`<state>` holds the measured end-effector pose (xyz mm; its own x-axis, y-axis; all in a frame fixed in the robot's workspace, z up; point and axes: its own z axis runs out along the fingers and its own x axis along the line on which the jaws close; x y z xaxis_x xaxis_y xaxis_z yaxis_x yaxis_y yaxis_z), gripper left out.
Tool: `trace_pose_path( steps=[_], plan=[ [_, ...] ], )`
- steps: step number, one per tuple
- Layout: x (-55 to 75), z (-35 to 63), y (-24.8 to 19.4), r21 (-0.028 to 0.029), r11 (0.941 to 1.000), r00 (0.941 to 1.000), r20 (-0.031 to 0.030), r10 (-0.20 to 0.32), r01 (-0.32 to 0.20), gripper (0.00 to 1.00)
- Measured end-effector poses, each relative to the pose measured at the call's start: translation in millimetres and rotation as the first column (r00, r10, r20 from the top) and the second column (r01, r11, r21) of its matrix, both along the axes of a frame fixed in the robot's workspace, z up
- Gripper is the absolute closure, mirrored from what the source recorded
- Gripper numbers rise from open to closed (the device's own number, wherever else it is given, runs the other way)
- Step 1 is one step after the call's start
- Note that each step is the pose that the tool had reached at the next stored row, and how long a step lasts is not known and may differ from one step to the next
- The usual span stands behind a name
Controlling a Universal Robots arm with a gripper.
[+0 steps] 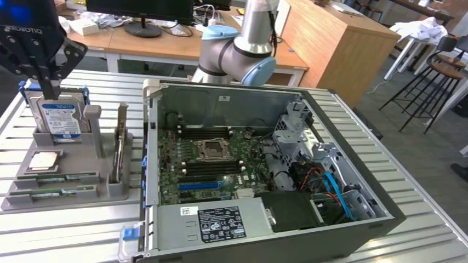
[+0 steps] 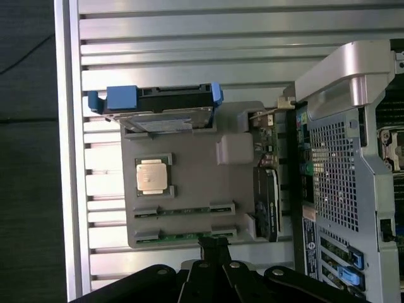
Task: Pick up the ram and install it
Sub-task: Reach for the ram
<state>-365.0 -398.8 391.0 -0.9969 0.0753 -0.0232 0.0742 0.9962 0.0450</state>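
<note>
My gripper [image 1: 48, 87] is clenched with nothing in it, above the tray [image 1: 80, 164]. The ram [image 1: 52, 193] stands on its long edge in a tray slot. It looks light, thin and breakable, so I'd pinch its flat sides.

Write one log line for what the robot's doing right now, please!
arm: hovering over gray holder | fingers: shut, empty | ram: in holder slot, untouched | computer case: open

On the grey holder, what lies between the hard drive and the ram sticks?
The square silver processor lies flat there, between hard drive and ram sticks; exterior and wrist views both show it.
</note>
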Motion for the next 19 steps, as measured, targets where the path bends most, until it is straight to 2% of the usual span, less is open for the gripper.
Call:
trace_pose_path(
  steps=[13,16,19],
  plan=[
    [-1.8,0.0,-0.2,0.0000,1.0000,1.0000,0.0000,0.000,0.000,0.90],
    [-1.7,0.0,-2.2,0.0000,1.0000,1.0000,0.0000,0.000,0.000,0.90],
    [-1.7,0.0,-5.9,0.0000,1.0000,1.0000,0.0000,0.000,0.000,0.90]
  ],
)
